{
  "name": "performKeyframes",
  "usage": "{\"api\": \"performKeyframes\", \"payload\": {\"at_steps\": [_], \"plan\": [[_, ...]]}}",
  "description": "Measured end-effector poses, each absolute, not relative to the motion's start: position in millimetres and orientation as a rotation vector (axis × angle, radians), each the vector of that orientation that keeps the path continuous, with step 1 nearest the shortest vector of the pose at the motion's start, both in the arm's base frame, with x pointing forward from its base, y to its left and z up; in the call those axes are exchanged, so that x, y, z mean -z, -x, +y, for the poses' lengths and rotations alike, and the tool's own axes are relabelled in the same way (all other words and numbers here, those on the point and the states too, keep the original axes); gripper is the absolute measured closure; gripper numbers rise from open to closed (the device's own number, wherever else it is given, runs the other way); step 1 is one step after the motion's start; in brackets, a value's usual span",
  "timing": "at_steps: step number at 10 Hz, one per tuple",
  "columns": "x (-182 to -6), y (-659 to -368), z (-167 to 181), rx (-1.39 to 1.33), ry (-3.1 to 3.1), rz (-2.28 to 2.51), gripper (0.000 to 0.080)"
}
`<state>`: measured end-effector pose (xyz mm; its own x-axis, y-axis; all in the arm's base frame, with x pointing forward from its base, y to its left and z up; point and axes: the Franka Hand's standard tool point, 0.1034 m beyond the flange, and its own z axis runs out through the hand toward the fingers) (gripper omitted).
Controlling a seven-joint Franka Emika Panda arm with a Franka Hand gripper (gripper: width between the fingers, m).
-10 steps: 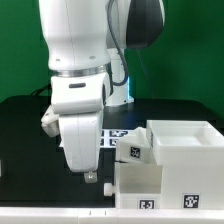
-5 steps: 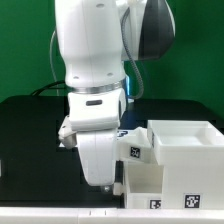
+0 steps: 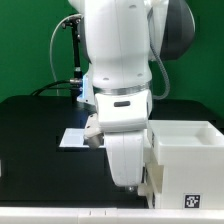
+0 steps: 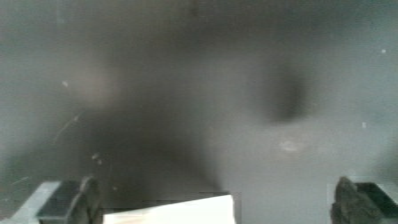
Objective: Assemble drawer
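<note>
The white drawer parts point(image 3: 188, 150) stand at the exterior view's right: an open-top box shape with a black-and-white tag point(image 3: 185, 201) low on its front. A narrow strip of white part point(image 3: 150, 180) shows beside the arm; the rest is hidden behind it. My gripper point(image 3: 127, 186) points down, low over the table, right next to these parts on their left. In the wrist view the gripper point(image 4: 214, 205) is open, with both fingertips point(image 4: 64, 202) wide apart over the blurred dark table. A white corner point(image 4: 169, 212) lies between them; I cannot tell which part it is.
The marker board point(image 3: 74, 138) lies on the black table point(image 3: 40, 150) behind the arm, mostly covered by it. A white strip point(image 3: 60, 213) runs along the table's front edge. Cables and a dark stand point(image 3: 72, 60) are at the back.
The arm has moved steadily toward the exterior view's right, from over the marker board to right against the white drawer parts. It has pushed the front part that showed before to the right.
</note>
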<state>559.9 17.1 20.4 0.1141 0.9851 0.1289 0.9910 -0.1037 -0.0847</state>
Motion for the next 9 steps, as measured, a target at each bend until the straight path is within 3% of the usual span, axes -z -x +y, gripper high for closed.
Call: {"api": "performKeyframes", "payload": {"at_steps": [3, 6, 9], "plan": [[-20.2, -560, 18, 0.055, 2.248, -1.973, 0.0151], [-20.8, -558, -5, 0.053, 2.240, -1.988, 0.0151], [-33.7, -556, -22, 0.053, 2.275, -1.977, 0.0151]]}}
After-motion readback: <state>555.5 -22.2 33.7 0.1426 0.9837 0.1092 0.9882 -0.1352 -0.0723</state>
